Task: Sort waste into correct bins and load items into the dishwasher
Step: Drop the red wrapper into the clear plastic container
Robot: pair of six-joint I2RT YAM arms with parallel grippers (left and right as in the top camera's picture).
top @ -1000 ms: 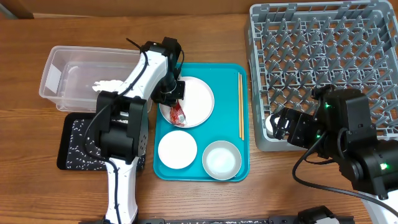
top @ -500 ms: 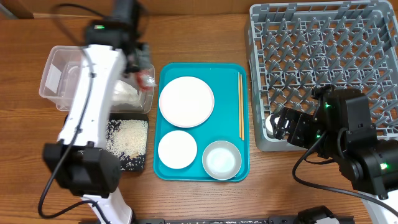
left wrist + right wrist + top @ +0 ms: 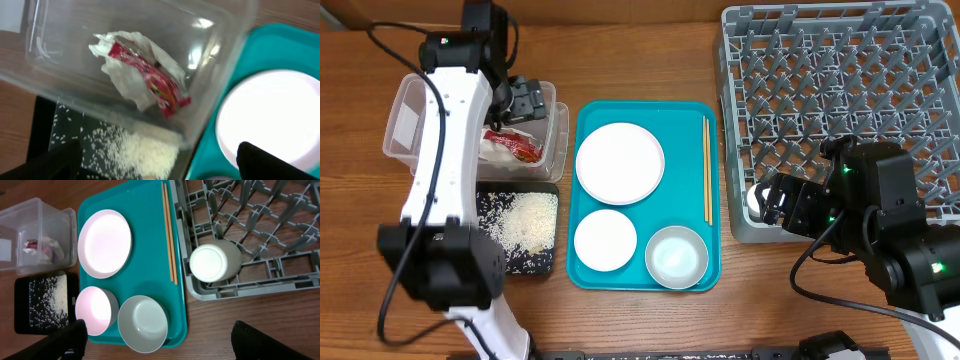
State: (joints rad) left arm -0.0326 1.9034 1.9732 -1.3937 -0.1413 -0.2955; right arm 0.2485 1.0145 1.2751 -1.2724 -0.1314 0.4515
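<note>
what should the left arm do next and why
Probably lower the left gripper by the clear tub and the black tray: the wrapper already lies in the tub, the jaws are open, and white grains lie on the black tray.

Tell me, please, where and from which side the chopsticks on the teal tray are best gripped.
Take the chopsticks near mid-length, coming straight down from above and closing across both together. They lie flat, side by side, close to the right rim of the teal tray, so a sideways approach probably would not fit.
</note>
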